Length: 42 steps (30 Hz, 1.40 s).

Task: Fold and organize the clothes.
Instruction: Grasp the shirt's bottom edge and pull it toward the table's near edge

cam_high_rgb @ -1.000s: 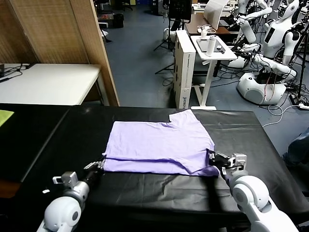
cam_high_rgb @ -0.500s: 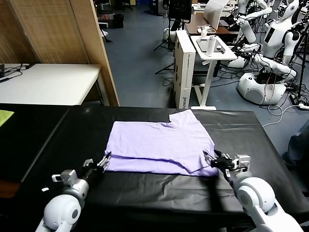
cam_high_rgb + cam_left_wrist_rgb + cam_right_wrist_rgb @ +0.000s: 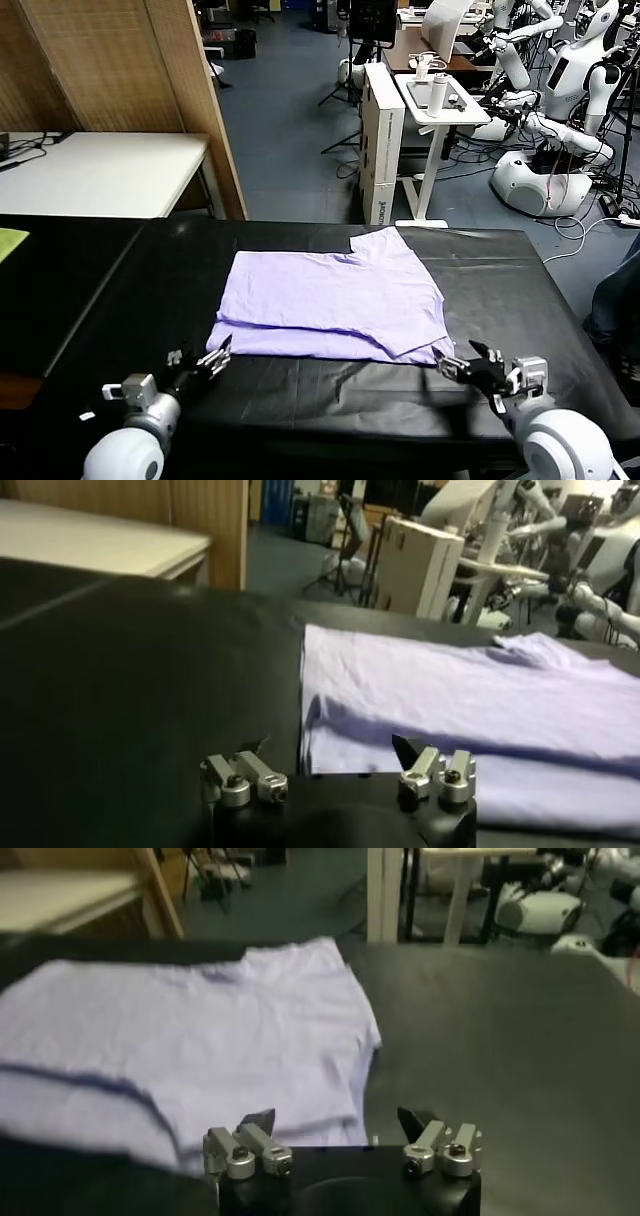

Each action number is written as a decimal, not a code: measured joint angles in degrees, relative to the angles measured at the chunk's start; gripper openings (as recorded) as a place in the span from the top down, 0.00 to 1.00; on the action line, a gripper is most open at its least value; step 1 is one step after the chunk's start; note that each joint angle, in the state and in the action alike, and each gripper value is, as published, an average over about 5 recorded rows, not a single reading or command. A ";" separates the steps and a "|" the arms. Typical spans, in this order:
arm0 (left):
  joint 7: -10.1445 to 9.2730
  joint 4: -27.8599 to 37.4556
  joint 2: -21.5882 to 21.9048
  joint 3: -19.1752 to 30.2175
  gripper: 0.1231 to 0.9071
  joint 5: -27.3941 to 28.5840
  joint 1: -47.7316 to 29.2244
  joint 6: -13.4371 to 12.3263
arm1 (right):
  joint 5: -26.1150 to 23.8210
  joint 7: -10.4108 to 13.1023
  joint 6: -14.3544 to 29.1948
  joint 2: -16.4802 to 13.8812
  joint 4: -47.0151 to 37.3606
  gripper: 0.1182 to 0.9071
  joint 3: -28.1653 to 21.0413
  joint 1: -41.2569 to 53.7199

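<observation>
The clothes are one lavender T-shirt [image 3: 330, 300], folded over on itself and lying flat on the black table [image 3: 520, 270]; a sleeve sticks out at its far edge. My left gripper [image 3: 207, 364] hovers just off the shirt's near left corner, open and holding nothing. My right gripper [image 3: 463, 362] stands just off the near right corner, open and empty too. From the left wrist, the shirt [image 3: 480, 695] lies beyond the spread left gripper [image 3: 330, 748]. In the right wrist view the shirt [image 3: 180, 1038] lies ahead of the right gripper [image 3: 337, 1118].
A yellow-green cloth [image 3: 10, 240] shows at the far left edge. Behind the black table stand a white table [image 3: 100, 170], a wooden partition [image 3: 150, 90], a white cart [image 3: 435, 100] and other robots [image 3: 560, 100].
Both grippers have let go of the shirt's near corners, opened wide and drawn back toward the table's front edge. The shirt stays folded where it was laid.
</observation>
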 joint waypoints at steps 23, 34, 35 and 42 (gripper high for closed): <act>-2.02 -2.36 2.09 -0.70 0.97 -0.69 4.57 1.08 | -0.71 5.16 -5.66 -0.33 7.04 0.97 0.83 -6.16; -3.68 -9.81 4.32 -4.56 0.97 0.00 15.81 2.38 | -0.27 7.78 -6.11 -1.04 13.53 0.97 2.05 -13.01; -3.73 -10.21 4.43 -4.87 0.97 0.08 16.72 2.43 | -0.13 7.96 -6.11 -1.09 13.73 0.97 1.92 -13.34; -4.38 -12.14 4.68 -6.50 0.97 0.07 20.53 2.95 | 0.65 8.79 -6.11 -1.56 15.51 0.77 1.68 -15.33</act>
